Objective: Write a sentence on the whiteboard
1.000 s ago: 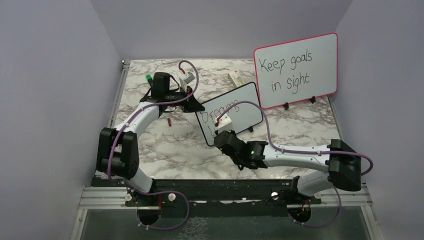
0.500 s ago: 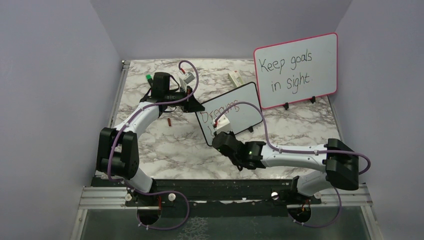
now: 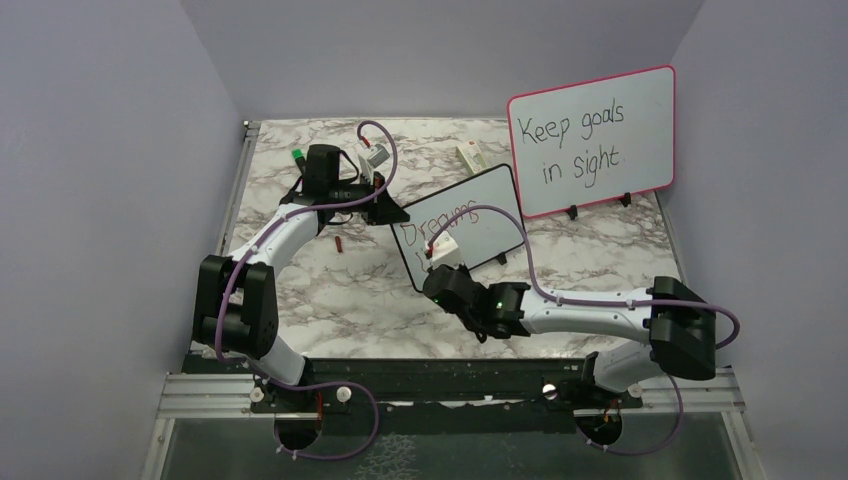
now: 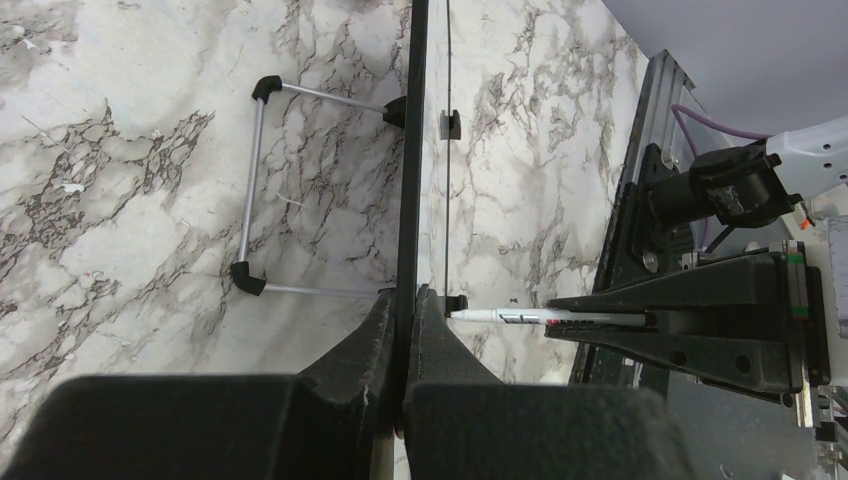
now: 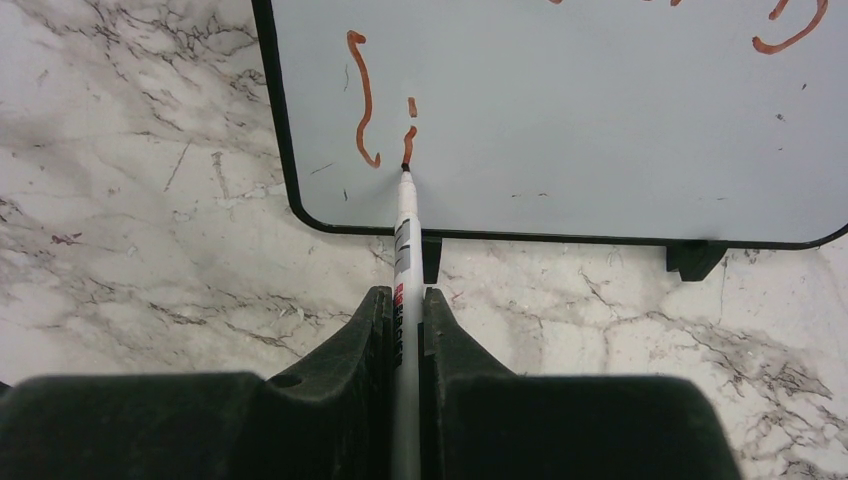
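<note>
Whiteboard upright on its feet mid-counter, one edge pinched in clamped left hand. Right hand closed tight on marker, tip touching board at foot of a red stroke of sentence.

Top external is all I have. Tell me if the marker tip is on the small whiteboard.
Observer: Yes. In the right wrist view the marker tip touches the whiteboard at the foot of the second red stroke.
Operator: Give me the right pincer's grip.
Observer: The right pincer is shut on the marker's barrel.
Operator: Now the left one.
Observer: The left pincer is shut on the whiteboard's black side edge.
</note>
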